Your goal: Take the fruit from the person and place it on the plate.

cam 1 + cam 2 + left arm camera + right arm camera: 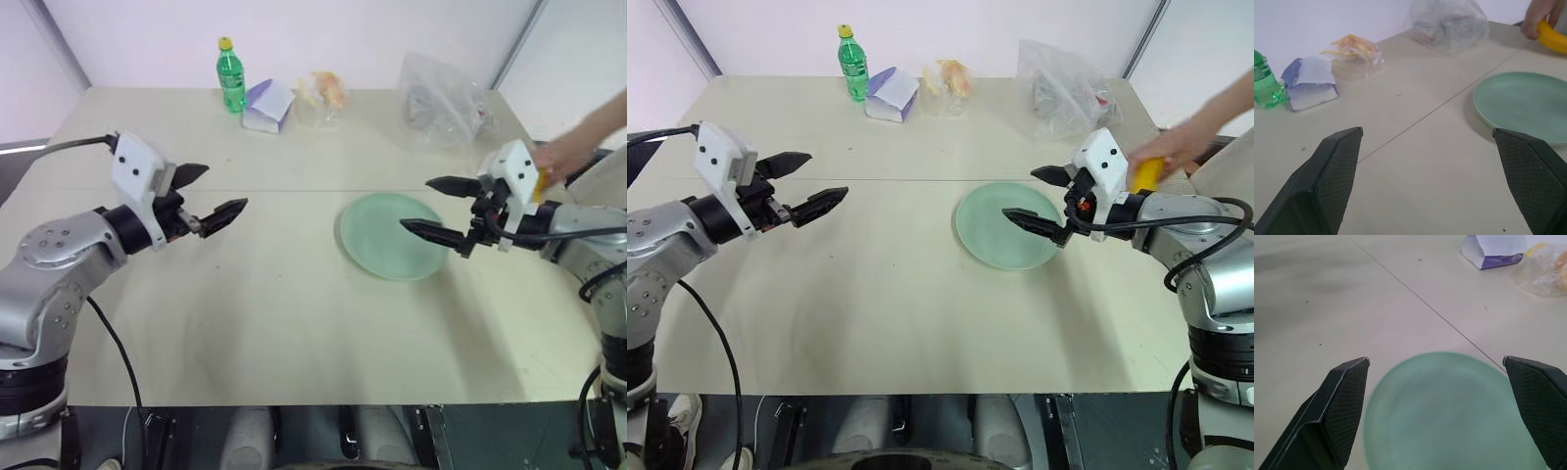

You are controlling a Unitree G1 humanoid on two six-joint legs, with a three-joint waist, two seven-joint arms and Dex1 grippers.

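The pale green plate (392, 240) lies empty on the table, right of centre. My right gripper (415, 204) hovers open over the plate's right side, pointing left. Just behind that arm, at the table's right edge, a person's hand (1178, 145) holds the yellow banana (1146, 173); the left wrist view also shows the banana (1553, 40), partly cut off. The banana is apart from my right fingers. My left gripper (223, 188) hangs open above the table's left half, pointing right toward the plate (1523, 100), with nothing between its fingers.
Along the table's far edge stand a green bottle (231, 73), a purple-and-white package (266, 106), orange food in clear wrap (323, 93) and a crumpled clear bag (441, 98). A seam runs across the tabletop (284, 294).
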